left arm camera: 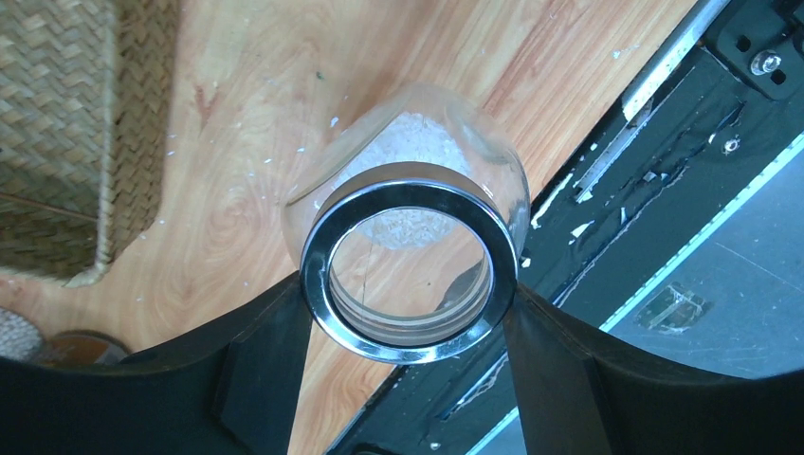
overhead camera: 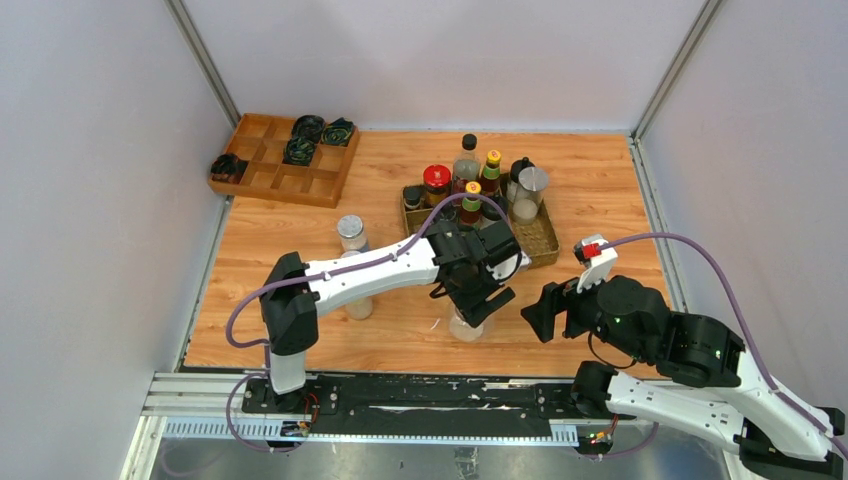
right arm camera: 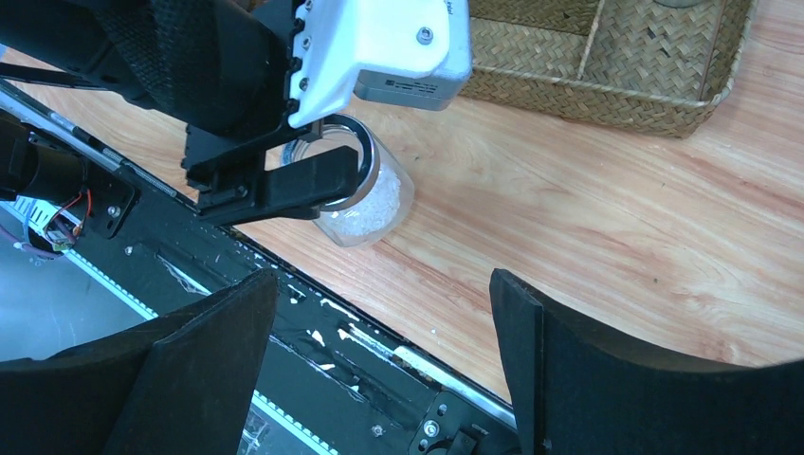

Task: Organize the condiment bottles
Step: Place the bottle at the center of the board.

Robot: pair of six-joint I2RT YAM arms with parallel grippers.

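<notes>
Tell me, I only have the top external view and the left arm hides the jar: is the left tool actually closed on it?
Observer: Yes. In the left wrist view the left tool has its fingers pressed against both sides of the jar, at its silver collar.
Operator: Anything inside it?
Observer: White granules, filling only the bottom.
Operator: Is the right tool carrying anything?
Observer: No. Its own wrist view shows the right tool open and empty, facing the jar.
</notes>
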